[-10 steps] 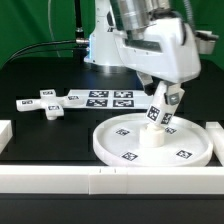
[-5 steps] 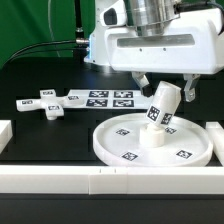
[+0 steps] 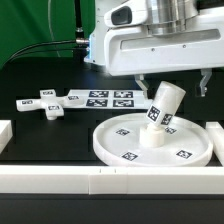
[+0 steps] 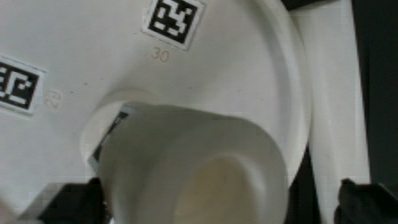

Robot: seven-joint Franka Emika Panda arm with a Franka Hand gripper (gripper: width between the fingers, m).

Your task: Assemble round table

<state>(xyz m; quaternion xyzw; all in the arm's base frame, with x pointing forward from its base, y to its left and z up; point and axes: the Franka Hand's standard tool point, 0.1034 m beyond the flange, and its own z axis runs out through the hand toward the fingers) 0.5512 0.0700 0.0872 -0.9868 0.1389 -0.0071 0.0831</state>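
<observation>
The large rimmed round disc (image 3: pixel 125 150) lies on the black table at the front. The short cylinder leg (image 3: pixel 163 106) stands tilted on the disc's middle, its top leaning toward the exterior view's right. My gripper (image 3: pixel 174 86) is open, with one finger on either side of the leg's top and a clear gap on the right side. In the wrist view the leg (image 4: pixel 196 160) fills the space between the two dark fingertips, over the disc (image 4: pixel 107 50), and my gripper (image 4: pixel 217 205) is open there too. The flat cross-shaped piece (image 3: pixel 45 103) lies at the exterior view's left.
The marker board (image 3: pixel 105 98) lies behind the disc. A long white border rail (image 3: pixel 100 181) runs along the front. Short rail ends stand at the left (image 3: pixel 4 131) and the right (image 3: pixel 215 131). The arm's white base is behind.
My hand has turned about its upright axis, so its broad side now faces the camera. The fingers have moved apart from the leg. The leg stays tilted on the disc.
</observation>
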